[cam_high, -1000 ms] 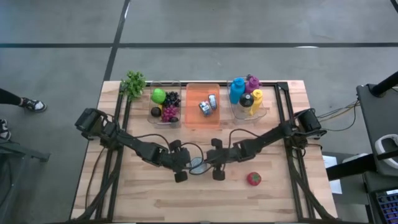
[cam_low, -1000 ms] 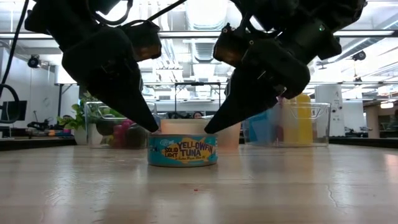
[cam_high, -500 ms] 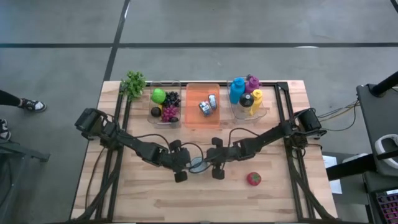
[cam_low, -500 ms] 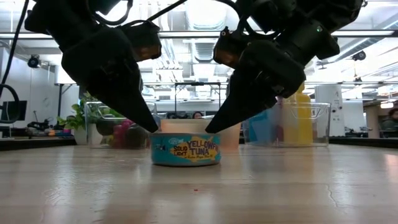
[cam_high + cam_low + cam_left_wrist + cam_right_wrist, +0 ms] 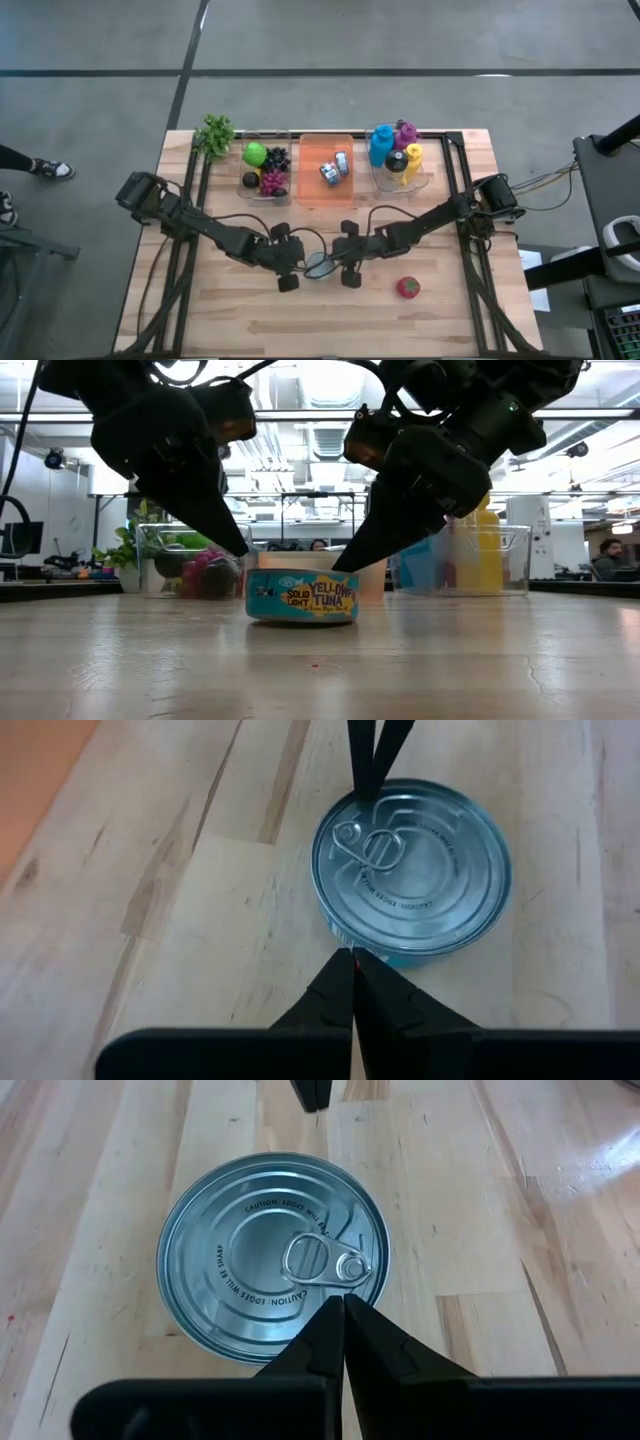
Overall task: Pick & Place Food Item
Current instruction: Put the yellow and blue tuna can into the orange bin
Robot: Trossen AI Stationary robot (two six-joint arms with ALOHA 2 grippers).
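A round tuna can (image 5: 302, 596) with a blue and yellow label stands upright on its base on the wooden table (image 5: 250, 320), its silver pull-tab lid (image 5: 275, 1255) facing up. My left gripper (image 5: 246, 554) is shut and slants down at the can's left rim. My right gripper (image 5: 336, 568) is shut and slants down at its right rim. In the high view the can (image 5: 318, 265) sits between my left gripper (image 5: 302, 266) and my right gripper (image 5: 334, 264). My left gripper's shut tips (image 5: 352, 956) stand at the can's left rim (image 5: 345, 935), slanting down from the table's left; whether they touch it I cannot tell. My right gripper's shut tips (image 5: 343, 1304) rest on the lid's rim beside the pull tab (image 5: 350, 1268), slanting down from the right.
A red strawberry (image 5: 407, 288) lies near the front right. Along the far edge stand a plant (image 5: 214, 133), a clear bin of fruit (image 5: 265, 172), an orange tray (image 5: 312, 190) with small cans and a clear bin of bottles (image 5: 398, 158). The near half of the table is otherwise bare wood.
The can has slid a little toward the table's right edge and turned about its upright axis, its label now facing further right. My left gripper's tip has risen slightly from the can's left rim.
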